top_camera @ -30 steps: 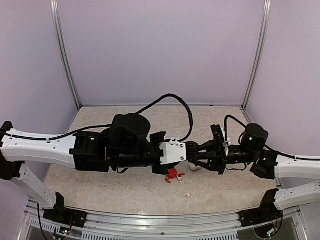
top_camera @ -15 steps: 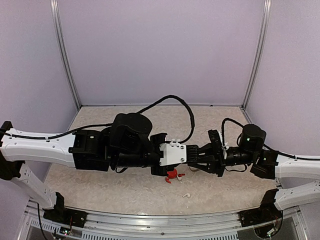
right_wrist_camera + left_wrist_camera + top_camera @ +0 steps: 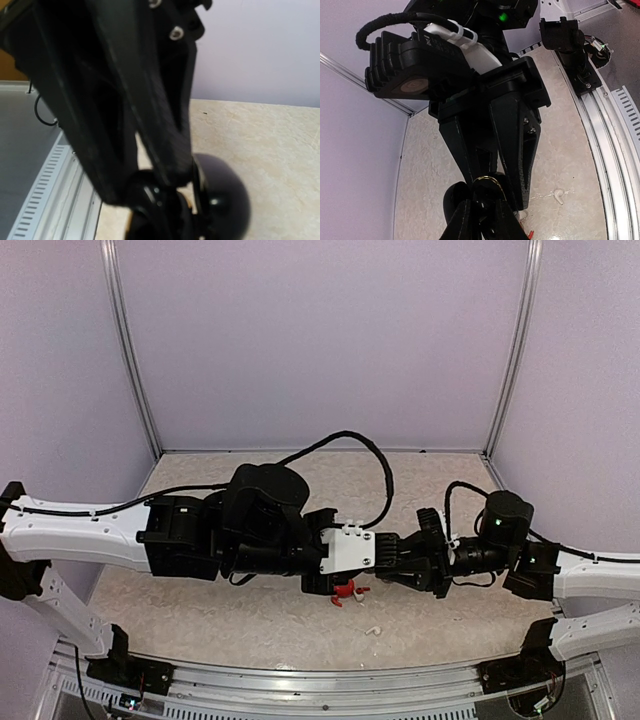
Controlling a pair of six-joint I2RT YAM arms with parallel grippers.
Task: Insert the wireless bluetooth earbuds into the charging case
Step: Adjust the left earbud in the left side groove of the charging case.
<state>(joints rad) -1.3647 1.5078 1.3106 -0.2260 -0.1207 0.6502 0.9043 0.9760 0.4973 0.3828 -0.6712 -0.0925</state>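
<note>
Black charging case (image 3: pixel 454 194) shows only in the wrist views. Left wrist view has its rounded shell and a thin gold-looking rim at 6 o'clock of the picture. The left tool (image 3: pixel 482 220) has its fingers drawn in and clamped on it. Right wrist view gives the same shell as a glossy dark dome at 5 o'clock, just below the right tool (image 3: pixel 162 182) and raised off the surface (image 3: pixel 260 145). Top view hides the case under the 2 wrists.

Right tool fingers are slightly apart at the tips, right at the case rim. The case most likely sits between them.

White earbud (image 3: pixel 372 630) lies loose on the surface at 6 o'clock from the meeting tools in top view, near the front rail (image 3: pixel 330 680). Left wrist view has it too, at 4 o'clock, well apart from the case.

Red case (image 3: pixel 344 590) sits on the surface just under the white camera mount (image 3: pixel 348 548), at 7 o'clock from the tips. 1 small white piece touches its right side, earbud or not, cannot tell. Left wrist view catches only a red sliver at the bottom edge.

Both arms reach level toward the middle, wrists facing, tips meeting above the surface. Black cable (image 3: pixel 350 435) loops over at 12 o'clock. Lilac walls (image 3: pixel 320 340) close 3 sides.
</note>
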